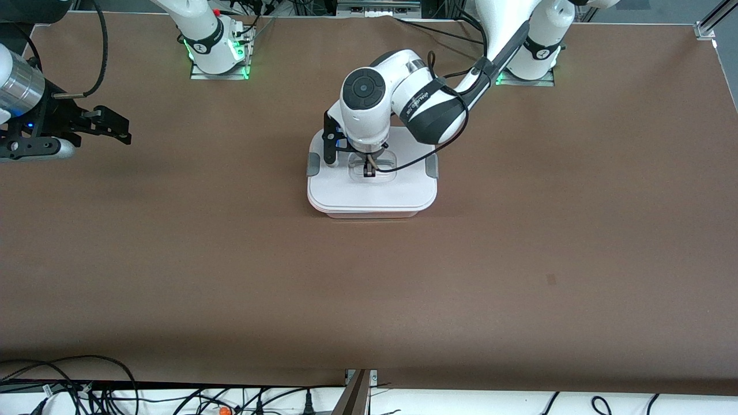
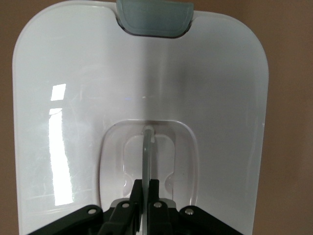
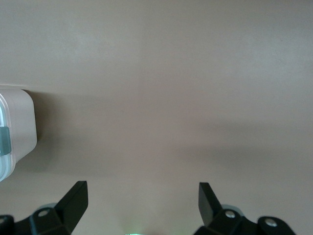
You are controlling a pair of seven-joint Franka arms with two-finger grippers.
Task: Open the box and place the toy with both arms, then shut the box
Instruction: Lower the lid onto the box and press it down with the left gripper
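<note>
The box [image 1: 372, 212] stands in the middle of the table with its white lid [image 1: 346, 193] on; it is pinkish below the rim. Grey clips [image 1: 312, 164] sit on both short sides. My left gripper [image 1: 369, 167] is down in the lid's recessed centre, shut on the thin upright handle [image 2: 147, 147], which is pinched between its fingers [image 2: 138, 193]. One clip [image 2: 154, 17] shows at the lid's edge. My right gripper [image 1: 118, 128] is open and empty over bare table toward the right arm's end; its view shows a box corner [image 3: 19, 122]. The toy is out of view.
The brown table [image 1: 369, 288] spreads wide around the box. Both arm bases [image 1: 216, 55] stand along the edge farthest from the front camera. Loose cables [image 1: 86, 386] lie below the table's near edge.
</note>
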